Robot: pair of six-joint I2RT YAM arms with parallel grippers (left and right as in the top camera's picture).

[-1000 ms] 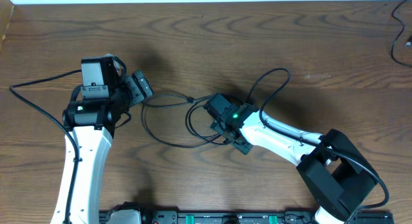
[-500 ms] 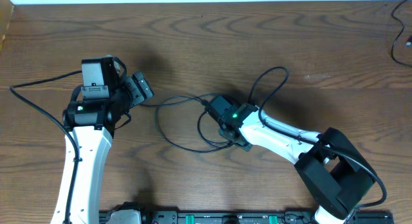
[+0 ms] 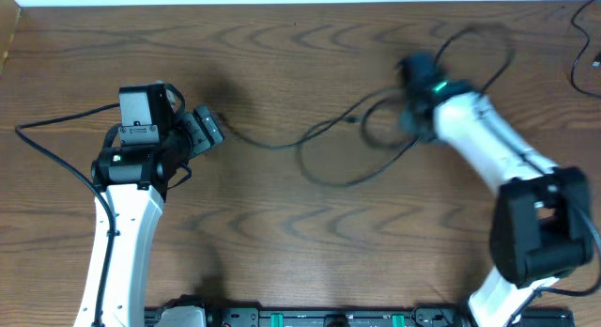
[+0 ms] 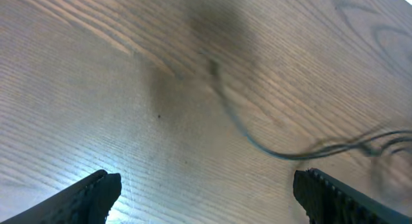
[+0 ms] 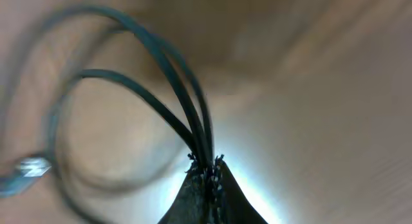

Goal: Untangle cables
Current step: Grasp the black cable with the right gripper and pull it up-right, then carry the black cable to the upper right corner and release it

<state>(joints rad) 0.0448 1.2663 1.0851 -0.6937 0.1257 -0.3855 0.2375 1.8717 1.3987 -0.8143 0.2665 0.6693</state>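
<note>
The cables point(image 3: 344, 181) are thin dark cords strung in long loops across the middle of the table, from near my left gripper point(image 3: 211, 128) to my right gripper point(image 3: 411, 109). In the right wrist view my right gripper point(image 5: 207, 167) is shut on several black strands of the cables point(image 5: 159, 62), which rise from its tips; a small silvery plug end point(image 5: 29, 166) shows blurred at the left. My left gripper point(image 4: 206, 198) hangs open over bare wood. A thin cable point(image 4: 247, 132) lies ahead of it, apart from the fingers point(image 4: 91, 197).
A thick black wire point(image 3: 52, 156) runs from the left arm toward the left edge. Another dark cord point(image 3: 582, 54) lies at the far right edge. A black rail point(image 3: 310, 318) with green lights lines the front edge of the wooden table point(image 3: 282, 64).
My right gripper has shut on the cables and swung fast up and to the right, dragging the loops out long across the table. The left arm has stayed put, open.
</note>
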